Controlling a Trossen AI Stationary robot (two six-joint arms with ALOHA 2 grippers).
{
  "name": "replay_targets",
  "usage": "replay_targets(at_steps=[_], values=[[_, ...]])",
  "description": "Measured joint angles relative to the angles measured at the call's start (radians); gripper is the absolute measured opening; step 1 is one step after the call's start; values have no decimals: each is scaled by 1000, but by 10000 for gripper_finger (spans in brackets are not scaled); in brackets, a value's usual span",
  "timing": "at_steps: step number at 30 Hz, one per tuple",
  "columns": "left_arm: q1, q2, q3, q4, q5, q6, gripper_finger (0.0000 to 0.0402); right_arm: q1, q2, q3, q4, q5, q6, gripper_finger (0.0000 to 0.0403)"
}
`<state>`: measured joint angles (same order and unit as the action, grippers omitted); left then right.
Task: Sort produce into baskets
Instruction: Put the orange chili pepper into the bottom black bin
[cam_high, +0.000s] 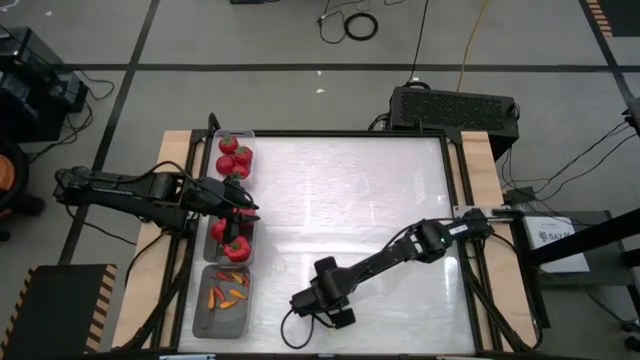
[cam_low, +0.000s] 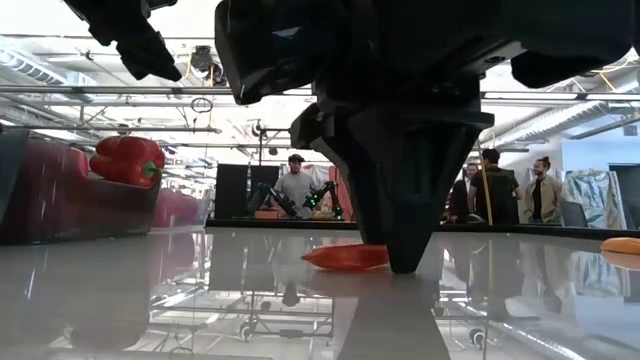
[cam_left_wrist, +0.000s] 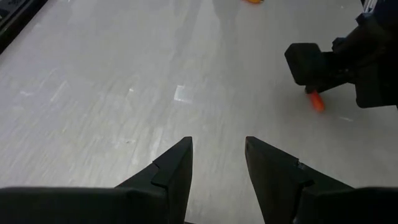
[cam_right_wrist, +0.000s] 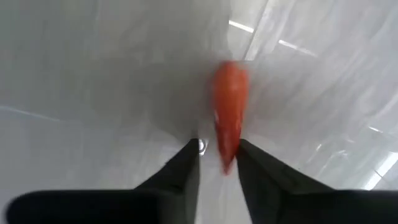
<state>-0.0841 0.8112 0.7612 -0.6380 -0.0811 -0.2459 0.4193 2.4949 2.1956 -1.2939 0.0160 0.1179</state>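
Observation:
A small orange chili pepper (cam_right_wrist: 227, 102) lies on the white table near its front, also showing in the low view (cam_low: 345, 257) and in the left wrist view (cam_left_wrist: 317, 101). My right gripper (cam_right_wrist: 219, 163) is down at the table, closing on it (cam_high: 297, 302). Three clear trays stand along the left edge: the far one (cam_high: 249, 135) holds red tomatoes, the middle one (cam_high: 211, 243) red peppers (cam_low: 125, 160), the near one (cam_high: 200, 322) orange chilies. My left gripper (cam_left_wrist: 217, 155) is open and empty, above the middle tray's inner edge (cam_high: 247, 206). My right gripper has the chili's narrow end (cam_right_wrist: 226, 155) between its two fingertips. The fingers come from above, pointing down, with their tips at the table (cam_low: 405, 262). The chili lies flat on the table and sticks out forward from the fingers.
A second orange chili (cam_low: 622, 245) lies on the table farther off, also showing in the left wrist view (cam_left_wrist: 254, 1). The middle and right of the table (cam_high: 380, 200) are bare. People stand in the room beyond the table (cam_low: 295, 185).

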Motion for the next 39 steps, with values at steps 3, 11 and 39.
replay_targets(at_steps=[3,11,39], values=[[0,0,0,0,0,0,154,1,0,0,0,-2,1,54],[0,-2,0,-47,29,-4,154,0,1,1,0,6,41,12],[-1,-16,0,-191,79,0,154,-84,13,125,811,119,-429,0]])
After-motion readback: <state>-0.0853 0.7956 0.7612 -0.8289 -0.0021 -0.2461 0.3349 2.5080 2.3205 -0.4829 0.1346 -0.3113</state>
